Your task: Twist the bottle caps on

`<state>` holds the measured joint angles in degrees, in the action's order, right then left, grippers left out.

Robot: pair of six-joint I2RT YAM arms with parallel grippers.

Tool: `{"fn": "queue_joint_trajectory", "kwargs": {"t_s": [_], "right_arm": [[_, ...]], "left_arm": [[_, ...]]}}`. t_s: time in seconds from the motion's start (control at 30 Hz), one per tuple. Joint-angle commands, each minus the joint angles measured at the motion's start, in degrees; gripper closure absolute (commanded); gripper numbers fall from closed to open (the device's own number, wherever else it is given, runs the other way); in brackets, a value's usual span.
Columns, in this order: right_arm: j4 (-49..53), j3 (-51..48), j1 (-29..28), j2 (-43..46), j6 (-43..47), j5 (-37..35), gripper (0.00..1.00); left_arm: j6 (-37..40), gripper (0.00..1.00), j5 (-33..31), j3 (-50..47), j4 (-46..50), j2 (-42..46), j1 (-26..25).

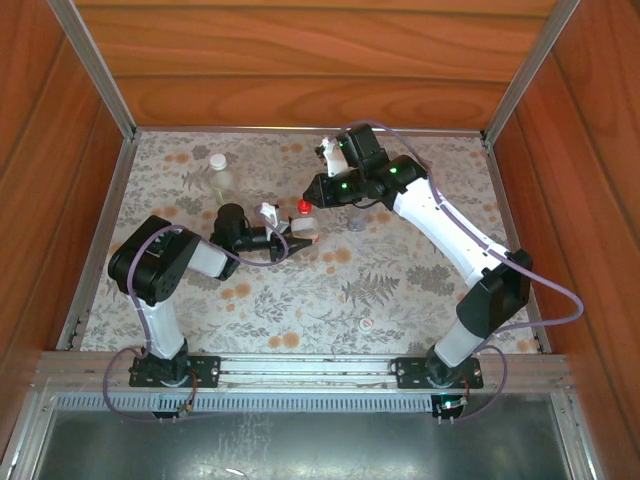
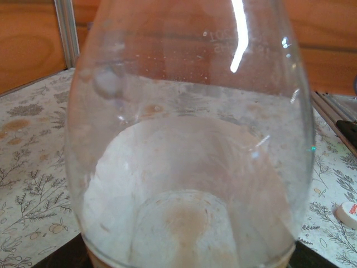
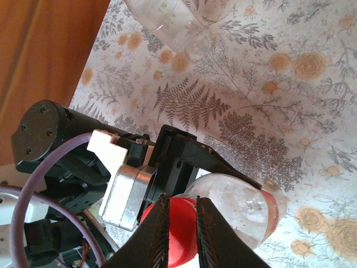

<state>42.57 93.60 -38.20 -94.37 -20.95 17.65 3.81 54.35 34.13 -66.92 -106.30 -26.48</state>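
The bottle with a red-orange label is tilted in my left gripper, which is shut on its body. In the left wrist view its clear wall is pressed close to the lens. The red cap sits on its neck. My right gripper is shut on this cap, with red showing between the fingers and beside the left one. A plain bottle stands at the back left with a white cap on it. A slim bottle stands beside my right arm. A loose white cap lies on the mat.
The flowered mat covers the table. Wooden walls and aluminium posts close in the back and sides. The loose white cap lies right of the held bottle. The white-capped bottle stands beyond my left gripper.
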Motion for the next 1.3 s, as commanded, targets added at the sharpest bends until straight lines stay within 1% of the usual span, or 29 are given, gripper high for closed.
{"fn": "queue_joint_trajectory", "kwargs": {"t_s": [0.0, 0.1, 0.53, 0.63, 0.73, 0.83, 0.9, 1.03, 1.27], "right_arm": [[1.03, -1.15, 0.34, 1.0, 0.38, 1.25, 0.83], [1.24, -2.44, 0.4, 1.88, 0.29, 1.33, 0.85], [0.79, -6.19, 0.36, 5.72, -1.11, 1.82, 0.84], [0.81, -6.24, 0.33, 6.31, -1.25, 0.94, 0.81], [0.03, -5.86, 0.44, 6.79, -1.08, -1.2, 0.74], [0.13, -3.46, 0.82, 5.21, -0.47, -1.15, 0.66], [0.41, -1.69, 1.0, 3.54, -0.08, -0.58, 0.66], [0.33, 1.06, 1.11, 0.63, 0.41, 0.9, 0.66], [1.27, 2.41, 1.12, -2.16, 0.86, 4.3, 0.76]], "left_arm": [[-0.19, 0.51, -1.7, -1.62, 9.7, -3.61, 0.64], [-0.51, 0.51, -1.94, -1.5, 9.7, -3.74, 0.73], [-1.62, 0.51, -2.54, -1.13, 9.7, -3.99, 0.9], [-1.63, 0.51, -2.42, -1.17, 9.7, -4.09, 0.84], [-1.44, 0.51, -2.32, -1.25, 9.7, -4.0, 0.89], [-1.34, 0.51, -2.07, -1.26, 9.7, -3.99, 0.85], [-1.17, 0.51, -2.03, -1.31, 9.7, -4.02, 0.88], [-0.77, 0.51, -2.11, -1.65, 9.7, -3.91, 0.86], [-0.96, 0.51, -2.21, -1.41, 9.7, -4.09, 0.94]]}}
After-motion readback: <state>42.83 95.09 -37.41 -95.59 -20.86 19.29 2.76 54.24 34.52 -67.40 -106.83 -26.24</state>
